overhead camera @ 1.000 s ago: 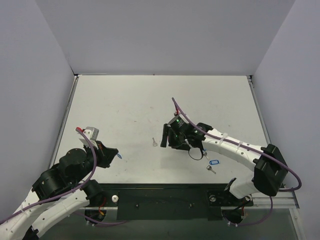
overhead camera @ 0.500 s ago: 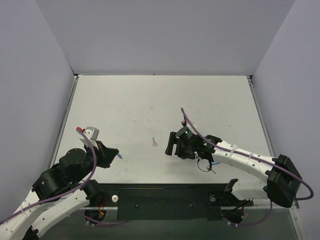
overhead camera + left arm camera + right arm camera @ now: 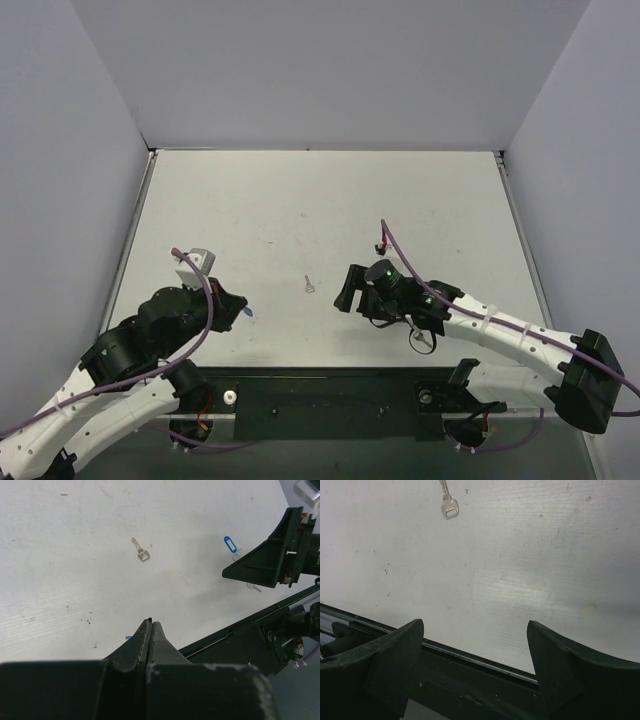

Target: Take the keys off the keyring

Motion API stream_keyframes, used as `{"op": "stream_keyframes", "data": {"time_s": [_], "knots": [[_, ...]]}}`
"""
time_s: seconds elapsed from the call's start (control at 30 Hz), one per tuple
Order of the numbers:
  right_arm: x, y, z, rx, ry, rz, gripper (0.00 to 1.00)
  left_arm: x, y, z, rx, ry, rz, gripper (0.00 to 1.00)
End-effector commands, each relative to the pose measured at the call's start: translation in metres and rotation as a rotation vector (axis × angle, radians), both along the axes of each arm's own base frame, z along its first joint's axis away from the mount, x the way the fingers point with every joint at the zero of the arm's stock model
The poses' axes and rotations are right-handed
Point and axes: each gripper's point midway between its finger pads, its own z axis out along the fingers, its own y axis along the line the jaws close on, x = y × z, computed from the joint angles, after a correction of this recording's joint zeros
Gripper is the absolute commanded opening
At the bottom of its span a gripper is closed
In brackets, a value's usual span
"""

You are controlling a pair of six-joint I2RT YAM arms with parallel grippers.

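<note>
While left jaws pinch the keyring (image 3: 245,312), right jaws gape

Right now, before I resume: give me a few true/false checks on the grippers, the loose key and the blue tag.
1. The right gripper is open with nothing between its fingers. True.
2. The left gripper is open. False: its fingers are pressed together, and a blue sliver shows by the tip.
3. A silver key lies loose on the table between the two grippers. True.
4. That key carries a blue tag. False: it is bare.
5. The blue tag lies at the table's far edge. False: in the left wrist view it lies close beside the right gripper.
</note>
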Motion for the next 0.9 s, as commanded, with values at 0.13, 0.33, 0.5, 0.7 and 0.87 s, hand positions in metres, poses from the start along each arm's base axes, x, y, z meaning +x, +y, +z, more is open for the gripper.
{"op": "stream_keyframes", "data": {"time_s": [0.13, 0.33, 0.5, 0.7, 0.87], "knots": [[-0.004, -0.015, 0.017, 0.014, -0.062, -0.044, 0.79, 0.017, -0.037, -0.014, -0.081, 0.050, -0.016, 0.00], [-0.011, -0.023, 0.024, 0.041, -0.082, -0.066, 0.79, 0.032, -0.050, -0.023, -0.060, 0.079, 0.010, 0.00], [-0.013, -0.026, 0.033, 0.071, -0.100, -0.076, 0.79, 0.043, -0.052, -0.027, -0.037, 0.080, 0.050, 0.00], [-0.016, -0.026, 0.041, 0.087, -0.116, -0.077, 0.79, 0.055, -0.057, -0.031, -0.013, 0.075, 0.069, 0.00], [-0.017, -0.026, 0.047, 0.091, -0.127, -0.072, 0.79, 0.065, -0.061, -0.034, 0.009, 0.076, 0.085, 0.00]]}}
